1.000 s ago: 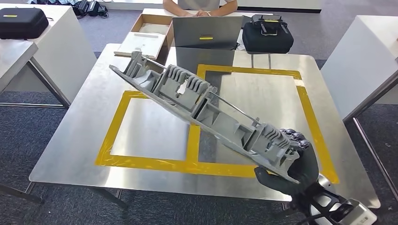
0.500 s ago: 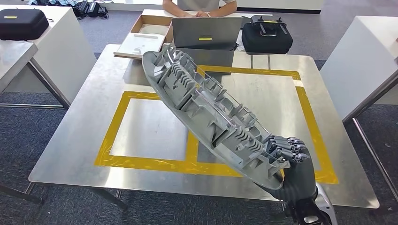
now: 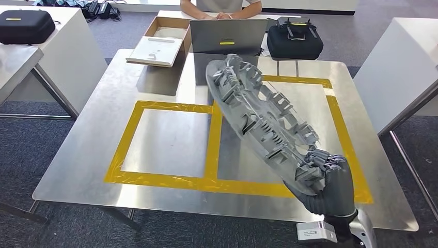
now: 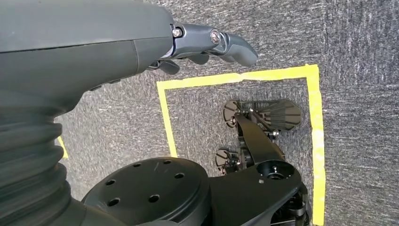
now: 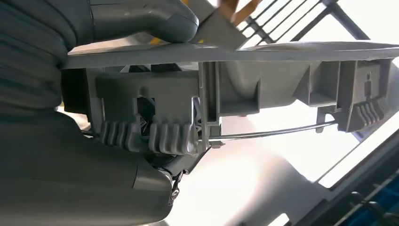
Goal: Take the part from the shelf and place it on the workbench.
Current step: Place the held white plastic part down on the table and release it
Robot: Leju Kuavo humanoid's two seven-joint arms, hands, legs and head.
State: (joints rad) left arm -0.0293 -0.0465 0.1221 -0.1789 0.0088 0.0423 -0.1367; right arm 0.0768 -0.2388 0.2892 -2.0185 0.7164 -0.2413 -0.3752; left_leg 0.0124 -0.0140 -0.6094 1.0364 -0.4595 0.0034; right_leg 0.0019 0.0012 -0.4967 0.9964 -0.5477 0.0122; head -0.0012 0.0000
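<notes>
Two yellow tape squares [image 3: 206, 181] mark the steel worktop [image 3: 93, 139]. At its far left edge sits an open cardboard box [image 3: 160, 39], then a laptop [image 3: 227, 36] with a person [image 3: 219, 6] behind it, and further right a black case [image 3: 294, 39]. The left hand [image 4: 207, 44] hangs over the carpet with its fingers [image 4: 237, 49] loosely curled around nothing. Above the right square, the long grey part [image 3: 258, 121] rides tilted in the air, clear of the worktop, its far end reaching toward the laptop. The right hand [image 3: 328, 181] holds it at the near end alone, fingers [image 3: 320, 160] clamped over the ribbed edge, thumb on the flat back. With so much length hanging beyond one grip, the part could pivot or slip as it comes down. Its far end could also strike the laptop or land first and twist loose.
</notes>
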